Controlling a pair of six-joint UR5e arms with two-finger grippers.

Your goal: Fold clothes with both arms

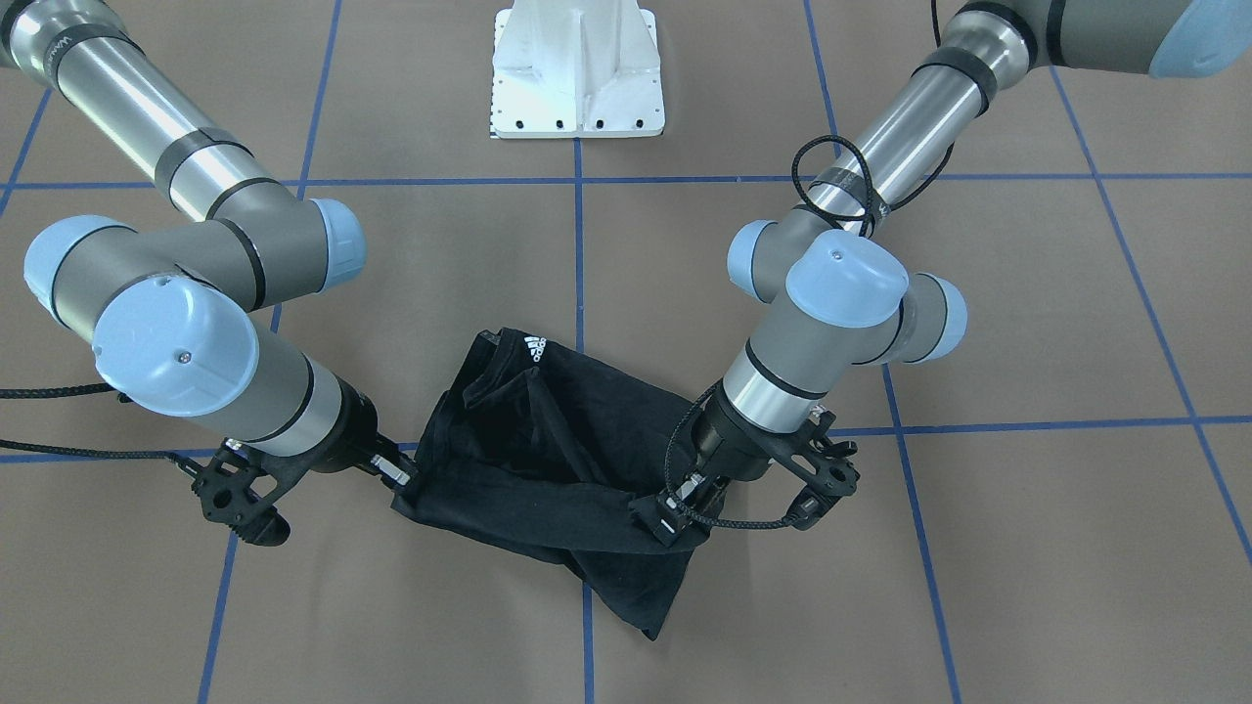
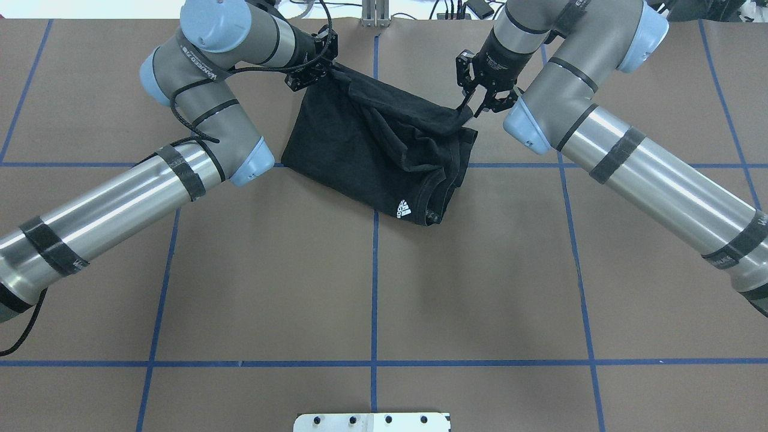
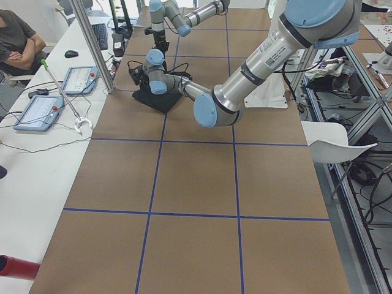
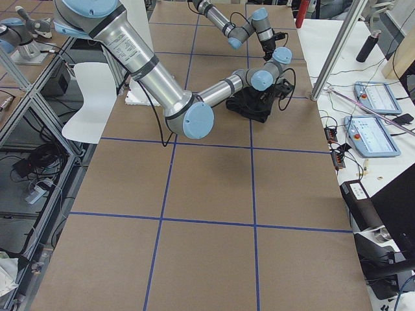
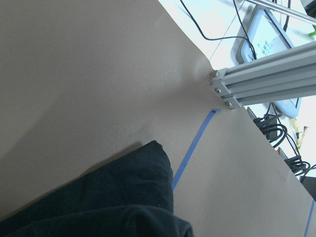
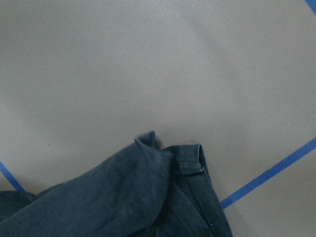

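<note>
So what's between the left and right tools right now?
Only the black T-shirt, bunched, its far edge strung from left tool to right tool; clearest in the overhead view.

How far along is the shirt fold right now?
Partly done: the T-shirt is already doubled over into a compact shape, the logo on the edge nearest the robot. In hand: the left gripper and right gripper each pinch a far corner, cloth lifted between them. Left: lay that edge down and tidy up; the layers look rumpled and uneven.
</note>
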